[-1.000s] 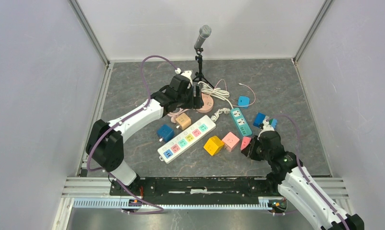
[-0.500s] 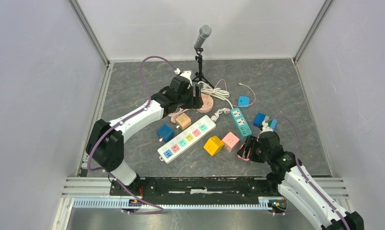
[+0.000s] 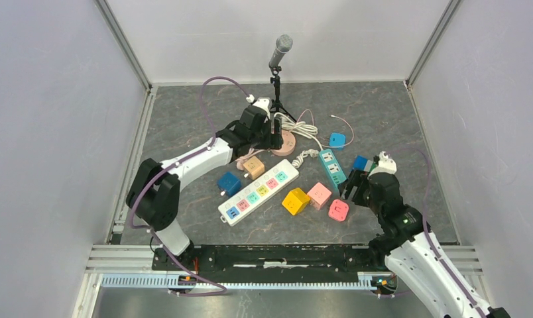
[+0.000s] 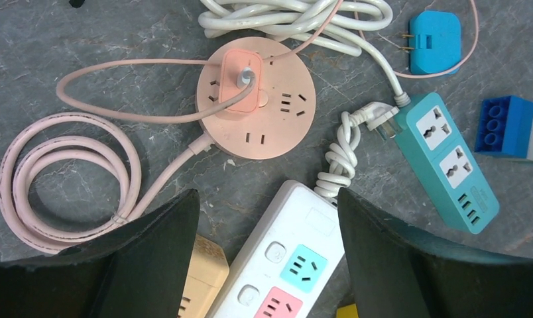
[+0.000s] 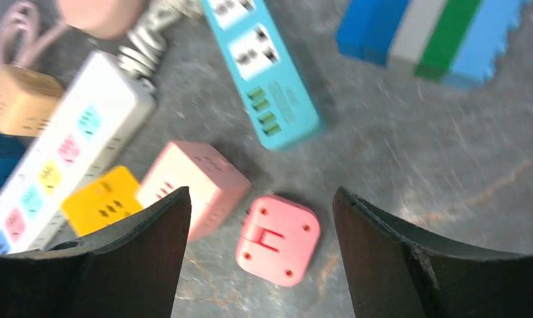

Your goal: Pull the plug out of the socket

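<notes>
Plug (image 4: pixel 240 83) seated in socket (image 4: pixel 285 127), both pink

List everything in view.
stand microphone: 1, grey-black, far centre
round socket: 1, pink, near microphone stand
plug: 1, pink, in round socket
cord: 1, pink, coiled beside round socket
cable bundle: 1, white, beyond round socket
power strips: 2, white mid-table, teal right of it
cube sockets: 4, tan, dark blue, yellow, pink, beside white strip
adapters: 2, blue far side, coral near-right
brick block: 1, blue-white-green, right side
left gripper: 1, black, open, by round socket
right gripper: 1, black, open, by coral adapter
</notes>
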Controlling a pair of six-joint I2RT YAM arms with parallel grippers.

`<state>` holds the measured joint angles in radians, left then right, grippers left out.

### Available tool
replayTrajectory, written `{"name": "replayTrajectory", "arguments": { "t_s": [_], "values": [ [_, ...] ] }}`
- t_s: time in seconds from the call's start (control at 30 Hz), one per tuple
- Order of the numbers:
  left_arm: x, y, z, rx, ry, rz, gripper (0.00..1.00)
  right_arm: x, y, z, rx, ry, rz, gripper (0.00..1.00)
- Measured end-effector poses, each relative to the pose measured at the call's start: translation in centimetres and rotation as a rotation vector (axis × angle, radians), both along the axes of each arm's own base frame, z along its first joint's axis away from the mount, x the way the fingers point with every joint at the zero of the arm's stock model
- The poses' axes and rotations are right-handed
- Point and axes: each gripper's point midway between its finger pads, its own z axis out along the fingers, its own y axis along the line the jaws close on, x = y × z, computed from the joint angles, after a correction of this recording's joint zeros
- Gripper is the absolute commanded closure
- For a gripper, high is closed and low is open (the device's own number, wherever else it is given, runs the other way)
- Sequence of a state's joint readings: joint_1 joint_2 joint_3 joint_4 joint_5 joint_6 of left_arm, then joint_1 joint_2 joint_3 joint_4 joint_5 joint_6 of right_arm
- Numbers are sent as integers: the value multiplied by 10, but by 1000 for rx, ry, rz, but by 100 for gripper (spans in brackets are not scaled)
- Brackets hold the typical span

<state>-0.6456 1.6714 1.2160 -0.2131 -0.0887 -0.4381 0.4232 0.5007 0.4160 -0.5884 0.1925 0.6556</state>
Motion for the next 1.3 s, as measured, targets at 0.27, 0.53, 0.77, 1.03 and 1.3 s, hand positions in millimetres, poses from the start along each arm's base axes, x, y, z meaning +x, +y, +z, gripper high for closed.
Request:
{"name": "replayTrajectory", "arguments": {
  "t_s": [0.27, 0.53, 0.77, 1.03, 1.3],
  "values": [
    [10, -10, -19, 55, -19, -27, 17, 48, 52, 34, 96, -107, 174, 24],
    [38, -18, -42, 137, -55, 30, 25, 107, 99, 30, 131, -89, 281, 49],
    [57, -21, -57, 166, -52, 61, 36, 161, 135, 26, 146, -105, 357, 49],
    [67, -15, -66, 158, -30, 67, 50, 183, 156, -15, 111, -45, 395, 36],
    [66, -19, -68, 141, -19, 25, 67, 202, 170, -30, 107, -44, 375, 42]
  ]
}}
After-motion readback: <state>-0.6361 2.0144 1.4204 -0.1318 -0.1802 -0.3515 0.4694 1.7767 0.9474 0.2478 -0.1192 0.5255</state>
